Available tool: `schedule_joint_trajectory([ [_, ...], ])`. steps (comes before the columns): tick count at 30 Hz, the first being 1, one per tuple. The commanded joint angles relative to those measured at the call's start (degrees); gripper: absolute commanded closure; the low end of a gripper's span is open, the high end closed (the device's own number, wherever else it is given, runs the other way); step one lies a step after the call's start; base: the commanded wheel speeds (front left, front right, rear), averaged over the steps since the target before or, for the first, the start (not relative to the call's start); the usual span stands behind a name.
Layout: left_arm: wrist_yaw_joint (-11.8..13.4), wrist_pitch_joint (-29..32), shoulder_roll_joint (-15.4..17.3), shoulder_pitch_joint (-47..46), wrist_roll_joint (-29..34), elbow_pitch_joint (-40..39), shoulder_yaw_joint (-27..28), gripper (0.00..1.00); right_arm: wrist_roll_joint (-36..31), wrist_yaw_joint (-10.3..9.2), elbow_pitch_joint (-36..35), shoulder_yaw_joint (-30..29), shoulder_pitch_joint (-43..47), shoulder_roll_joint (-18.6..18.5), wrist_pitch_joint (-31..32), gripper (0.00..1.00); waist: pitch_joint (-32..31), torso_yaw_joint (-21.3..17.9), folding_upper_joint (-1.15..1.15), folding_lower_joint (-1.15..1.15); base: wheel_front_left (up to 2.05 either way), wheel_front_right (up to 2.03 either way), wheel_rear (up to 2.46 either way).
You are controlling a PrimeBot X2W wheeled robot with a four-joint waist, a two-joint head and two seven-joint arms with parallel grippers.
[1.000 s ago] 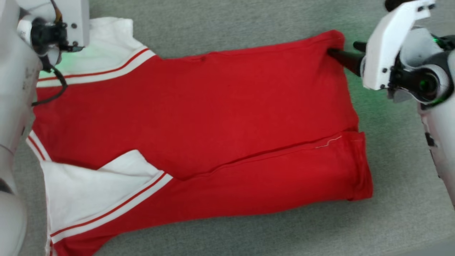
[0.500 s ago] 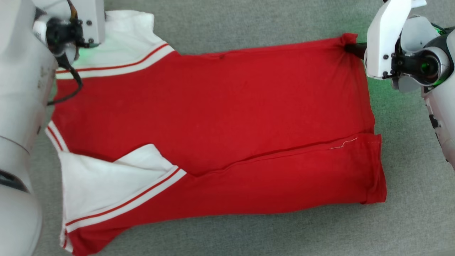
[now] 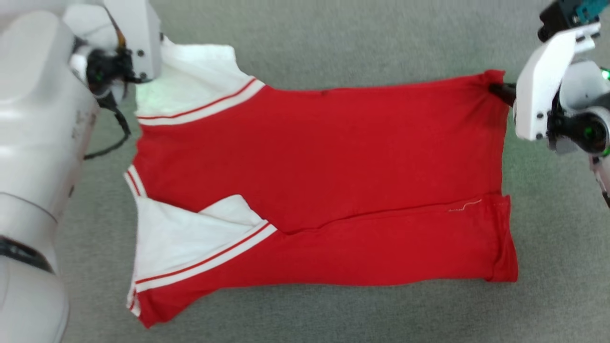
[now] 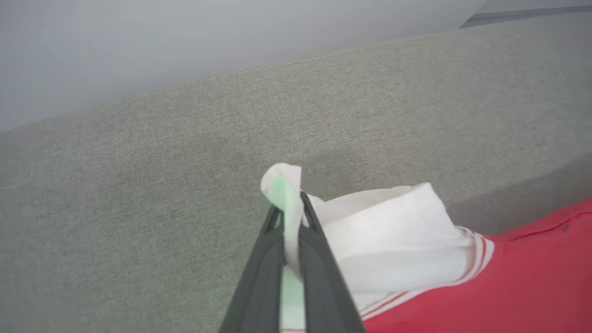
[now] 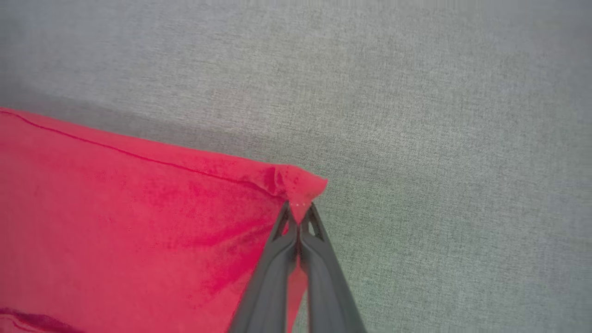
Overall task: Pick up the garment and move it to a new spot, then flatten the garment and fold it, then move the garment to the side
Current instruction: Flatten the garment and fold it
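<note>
The left gripper (image 4: pixel 290 212) is clamped on the garment's white sleeve (image 4: pixel 388 231). Its 2 dark fingers (image 4: pixel 261 277) pinch a fold of white cloth that pokes up past their tips. The right gripper (image 5: pixel 298 210) is squeezed closed on a red corner of the garment (image 3: pixel 324 157), and the cloth bunches into a small peak at its fingertips.

In the head view the right arm comes in from the right edge. Its white wrist housing (image 3: pixel 538 90) sits just behind the dark fingers, which point toward the robot's left at the far hem corner. The left arm's pale forearm (image 3: pixel 38 119) rises along the left edge, with its wrist over the far sleeve. The fingers are hidden behind the housing there.

The garment lies spread on the grey fabric surface (image 3: pixel 333 43), plain red side up, sleeves toward the robot's left and hem toward its right. Its near long edge is folded inward, with the near sleeve (image 3: pixel 186 243) lying on the fold. The far edge runs taut between the 2 grippers and looks slightly raised, judging by the shadow beneath it.
</note>
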Motion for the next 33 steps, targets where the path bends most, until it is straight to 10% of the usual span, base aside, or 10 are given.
schedule_joint_trajectory([
  [1,-0.2,-0.3,0.3,1.5,-0.3,-1.1,-0.5,1.00,0.8,-0.06,-0.9,1.3,1.7,-1.2,-1.1,1.00,-4.6,2.5,0.00,0.00,0.00,0.00,0.00],
  [17,0.4,0.1,6.7,14.7,-2.1,-18.1,-5.2,1.00,7.4,-0.06,-12.2,7.6,15.9,-12.1,-6.7,1.00,-14.7,6.9,0.00,0.00,0.00,0.00,0.00],
  [33,12.0,4.7,15.3,34.1,-6.7,-42.0,-7.3,1.00,8.9,-0.06,-17.6,1.5,33.3,-13.0,-4.9,1.00,-17.5,7.9,0.00,0.00,0.00,0.00,0.00],
])
